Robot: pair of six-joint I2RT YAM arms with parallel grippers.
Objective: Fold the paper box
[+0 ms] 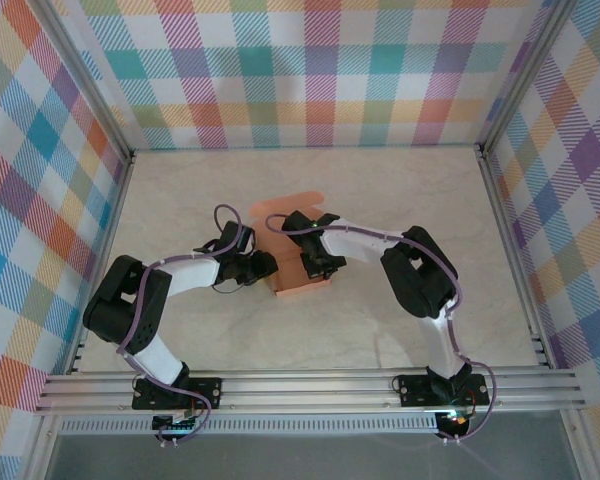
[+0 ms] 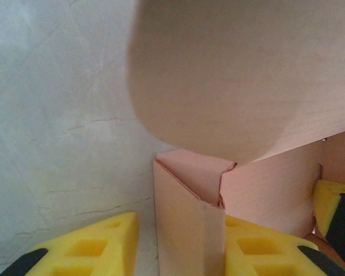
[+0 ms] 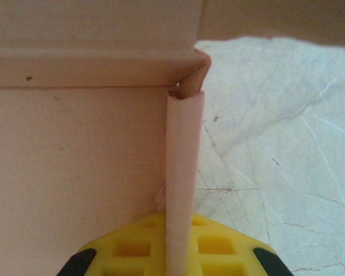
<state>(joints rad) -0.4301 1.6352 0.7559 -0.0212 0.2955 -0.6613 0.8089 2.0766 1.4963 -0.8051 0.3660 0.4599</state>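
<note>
The paper box (image 1: pixel 302 268), salmon-orange cardboard, stands half-formed at the table's middle with a flap (image 1: pixel 285 207) lying out behind it. My left gripper (image 1: pixel 264 268) meets it from the left. In the left wrist view this gripper (image 2: pixel 184 233) straddles an upright folded wall (image 2: pixel 181 230), and bare table shows between the wall and the left finger (image 2: pixel 89 247). A large curved flap (image 2: pixel 241 75) hangs close over the camera. My right gripper (image 1: pixel 316 262) comes in from the right. Both its yellow fingers (image 3: pixel 126 250) press a thin upright wall (image 3: pixel 181 172), so this gripper (image 3: pixel 180 233) is shut on it.
The tabletop (image 1: pixel 410 200) is pale and marbled. Checkered cloth walls (image 1: pixel 310 70) enclose the back and both sides. An aluminium rail (image 1: pixel 310 388) runs along the near edge and carries both arm bases. Free room lies all round the box.
</note>
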